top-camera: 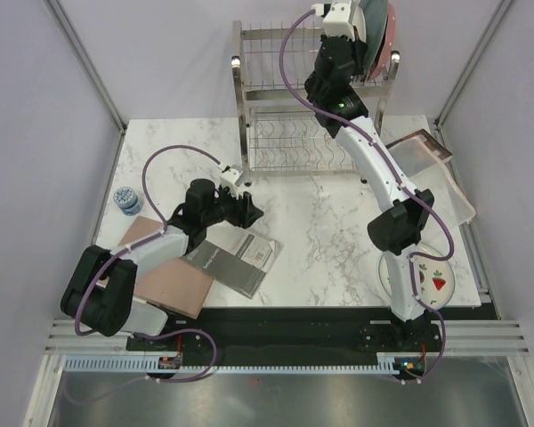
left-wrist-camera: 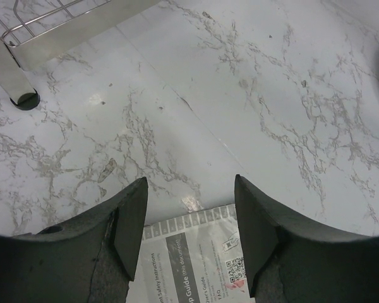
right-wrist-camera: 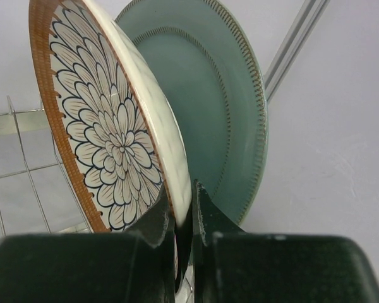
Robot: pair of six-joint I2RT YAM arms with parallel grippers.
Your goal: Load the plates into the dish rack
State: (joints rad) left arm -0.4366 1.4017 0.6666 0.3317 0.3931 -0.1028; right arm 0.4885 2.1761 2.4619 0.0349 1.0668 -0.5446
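**Brown-rimmed petal-patterned plate [right-wrist-camera: 107,145] is held upright over the steel wire dish rack [top-camera: 280,147], far right.**
Rim is pinched by the right gripper [right-wrist-camera: 184,218] for slotting beside the grey-green plate [right-wrist-camera: 221,126]; the left gripper [left-wrist-camera: 189,189] is seen open.

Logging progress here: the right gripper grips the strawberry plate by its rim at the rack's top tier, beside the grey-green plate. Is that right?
Wrong plate. The right wrist view shows the right gripper gripping the brown-rimmed petal plate by its rim at the rack's top tier, beside the grey-green plate.
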